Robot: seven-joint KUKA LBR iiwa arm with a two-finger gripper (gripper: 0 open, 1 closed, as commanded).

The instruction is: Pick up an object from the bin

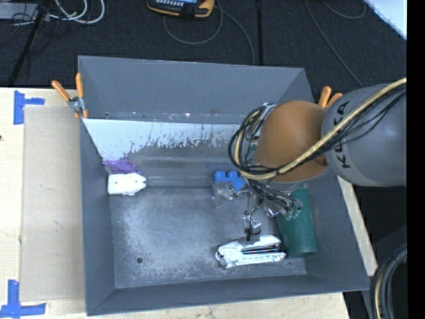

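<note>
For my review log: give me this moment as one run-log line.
gripper: over white stapler | stapler: flat on bin floor, near right | beside it: dark green cylinder | left: white-and-purple object

A stapler (251, 252) lies just left of a cylinder (297, 228) in the bin (186, 98).

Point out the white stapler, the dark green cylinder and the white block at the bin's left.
white stapler (251, 252), camera view, middle of its body
dark green cylinder (299, 230), camera view, its side wall
white block (126, 184), camera view, its top face
</note>
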